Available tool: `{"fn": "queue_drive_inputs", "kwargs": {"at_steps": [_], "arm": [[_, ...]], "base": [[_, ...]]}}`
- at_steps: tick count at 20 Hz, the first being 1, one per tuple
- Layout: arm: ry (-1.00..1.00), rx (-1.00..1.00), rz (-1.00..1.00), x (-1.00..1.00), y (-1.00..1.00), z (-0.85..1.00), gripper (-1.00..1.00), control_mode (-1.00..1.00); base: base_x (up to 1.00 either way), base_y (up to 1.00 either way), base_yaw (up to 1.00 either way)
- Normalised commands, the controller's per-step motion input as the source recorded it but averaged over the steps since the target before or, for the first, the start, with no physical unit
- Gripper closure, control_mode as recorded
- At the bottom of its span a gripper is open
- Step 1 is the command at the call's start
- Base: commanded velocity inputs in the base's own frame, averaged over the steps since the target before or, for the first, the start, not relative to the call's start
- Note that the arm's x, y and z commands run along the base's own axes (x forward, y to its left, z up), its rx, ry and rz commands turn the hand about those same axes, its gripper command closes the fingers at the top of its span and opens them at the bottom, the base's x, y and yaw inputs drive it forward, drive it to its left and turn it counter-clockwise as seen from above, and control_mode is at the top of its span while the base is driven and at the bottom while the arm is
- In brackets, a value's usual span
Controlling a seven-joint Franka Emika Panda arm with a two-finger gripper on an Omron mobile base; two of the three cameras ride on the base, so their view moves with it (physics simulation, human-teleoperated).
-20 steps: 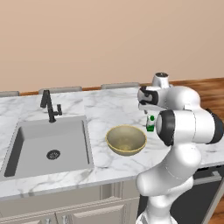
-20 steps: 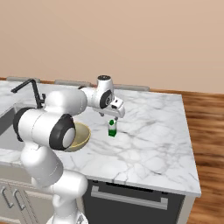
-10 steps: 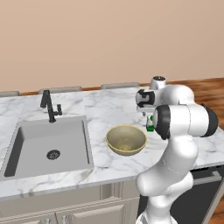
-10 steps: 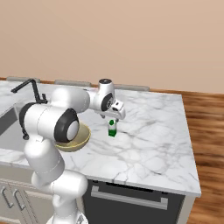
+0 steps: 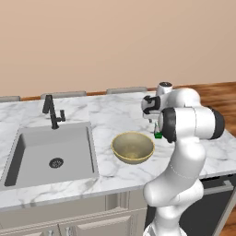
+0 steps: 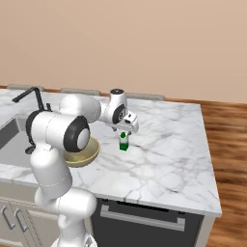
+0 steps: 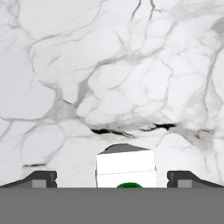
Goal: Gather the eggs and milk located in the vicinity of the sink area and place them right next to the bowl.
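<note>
Marble counter point(image 6: 164, 159) w/ the bowl point(image 5: 132, 147) as the landmark: the milk point(image 6: 124, 141) stands upright on the counter near the bowl, on the side away from the sink point(image 5: 50, 154), with a gap still to close before it is where the task wants it. In the left base view only a bit of its green base shows past the arm, just right of the bowl rim. Handling, judged from looks: small pale carton-like bottle, prob. light, stiff enough for a firm pinch, smooth sides so maybe a bit slippery; narrow foot, so easy to tip if knocked. Best hold would be across the flat sides at mid-body, below the green cap, approaching from straight above. Eggs: can't spot them near the bowl or the sink at this res.; they'd be fragile, round, prone to roll, so a light pinch across the short axis w/ little force. Claw point(image 7: 113, 177): jaws spread wide, one tip either side of the milk's top in the hand view, w/ clear gap on both sides, touching nothing, holding nothing. It hangs right above the milk, near the bowl, in the right base view point(image 6: 126, 124). Risk: any sideways move while low could clip the cap and topple the milk.
</note>
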Motion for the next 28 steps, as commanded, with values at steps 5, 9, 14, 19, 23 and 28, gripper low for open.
{"fn": "queue_drive_inputs", "kwargs": {"at_steps": [5,9,14,19,23,28], "arm": [[0.0,0.0,0.0,0.11,-0.07,-0.02,-1.0,-1.0],[0.04,0.0,0.0,0.0,-0.12,-0.11,-1.0,-1.0],[0.03,0.0,0.0,0.0,-0.01,-0.21,-1.0,-1.0],[0.0,0.0,0.0,0.0,0.0,-0.23,-1.0,-1.0],[0.01,0.0,0.0,0.0,0.0,-0.18,-1.0,-1.0],[0.0,0.0,0.0,0.0,0.0,-0.1,1.0,-1.0]], "base": [[0.0,0.0,0.0],[0.0,0.0,0.0],[0.0,0.0,0.0],[0.0,0.0,0.0],[0.0,0.0,0.0],[0.0,0.0,0.0]]}}
